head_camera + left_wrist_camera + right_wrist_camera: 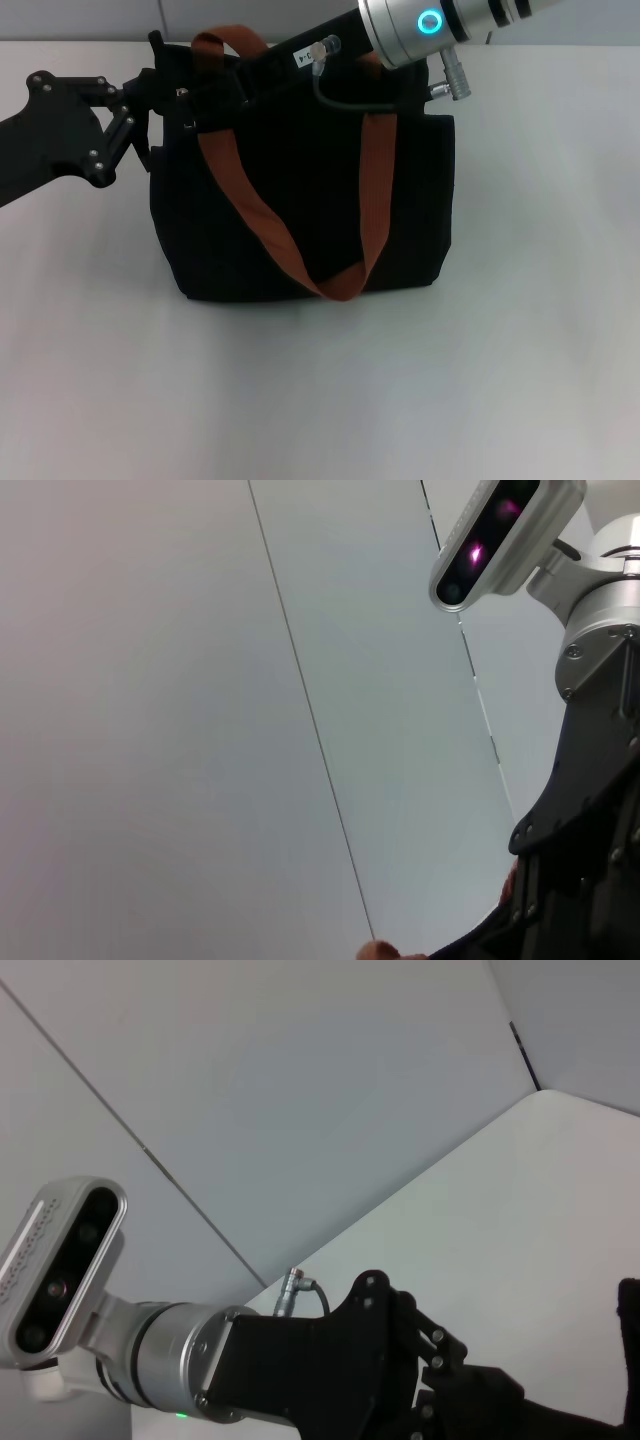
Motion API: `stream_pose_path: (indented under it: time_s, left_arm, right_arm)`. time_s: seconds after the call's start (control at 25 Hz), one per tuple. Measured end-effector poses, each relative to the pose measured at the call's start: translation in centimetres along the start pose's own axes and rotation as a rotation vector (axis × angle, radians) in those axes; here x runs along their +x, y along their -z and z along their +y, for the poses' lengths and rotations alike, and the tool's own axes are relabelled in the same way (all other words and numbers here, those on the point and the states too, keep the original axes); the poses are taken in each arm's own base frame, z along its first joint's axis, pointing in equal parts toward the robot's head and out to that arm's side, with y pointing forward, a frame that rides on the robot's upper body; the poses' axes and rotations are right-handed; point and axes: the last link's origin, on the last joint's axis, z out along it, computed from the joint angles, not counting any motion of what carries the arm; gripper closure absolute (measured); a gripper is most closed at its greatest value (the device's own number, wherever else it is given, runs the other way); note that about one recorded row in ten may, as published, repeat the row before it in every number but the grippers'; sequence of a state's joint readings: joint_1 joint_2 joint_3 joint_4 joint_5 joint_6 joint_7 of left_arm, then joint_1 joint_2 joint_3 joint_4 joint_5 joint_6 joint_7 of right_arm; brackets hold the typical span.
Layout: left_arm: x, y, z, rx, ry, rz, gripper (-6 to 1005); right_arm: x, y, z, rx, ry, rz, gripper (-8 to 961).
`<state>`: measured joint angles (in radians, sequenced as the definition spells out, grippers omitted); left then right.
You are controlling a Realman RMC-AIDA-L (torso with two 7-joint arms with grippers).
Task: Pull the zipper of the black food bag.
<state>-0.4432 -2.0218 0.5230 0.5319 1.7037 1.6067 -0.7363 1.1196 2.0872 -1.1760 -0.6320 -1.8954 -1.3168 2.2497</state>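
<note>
Left hand (165,85) grips the black food bag's (300,215) top corner, seemingly pinching fabric. Right hand's (215,95) grip can't be told. No writing legible; surface (520,350) open around.

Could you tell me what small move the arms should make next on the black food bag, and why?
Probably the right gripper should draw slowly along the black food bag top edge while the left gripper steadies its left corner. Both already sit at that edge, though the zipper itself is hidden behind them.

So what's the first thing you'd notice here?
The big black food bag in the middle of the white table, with rust-orange handles drooping down its front. Both arms meet at its top edge: the left gripper at the left corner, the right gripper beside it.
</note>
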Motion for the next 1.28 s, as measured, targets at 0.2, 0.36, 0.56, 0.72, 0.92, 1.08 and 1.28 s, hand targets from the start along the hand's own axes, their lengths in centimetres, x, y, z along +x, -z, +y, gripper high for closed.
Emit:
stream_pose_path:
  time_s: [0.2,0.36,0.56,0.72,0.92,1.08,1.28]
  left_arm:
    - [0.01,0.05,0.03,0.0,0.0,0.002,937]
    - [0.02,0.12,0.0,0.006,0.003,0.005,936]
    - [0.03,0.29,-0.06,0.011,0.004,0.008,934]
    - [0.06,0.25,-0.04,0.011,0.003,0.009,933]
    - [0.12,0.1,-0.04,0.009,0.003,0.013,931]
    - [0.13,0.07,-0.03,0.008,0.004,0.013,930]
    - [0.15,-0.02,-0.01,0.007,0.004,0.015,928]
  right_arm:
    - [0.02,-0.05,-0.18,0.009,-0.01,-0.004,535]
    - [-0.02,-0.12,-0.27,0.018,-0.018,-0.007,536]
    - [0.05,0.03,-0.49,0.028,-0.029,-0.009,537]
    - [0.06,-0.08,-0.46,0.028,-0.028,-0.004,538]
    - [0.1,-0.19,-0.33,0.022,-0.034,0.0,538]
    - [0.14,-0.25,0.05,0.001,-0.042,0.015,538]
    - [0.08,-0.19,-0.32,0.022,-0.044,0.003,538]
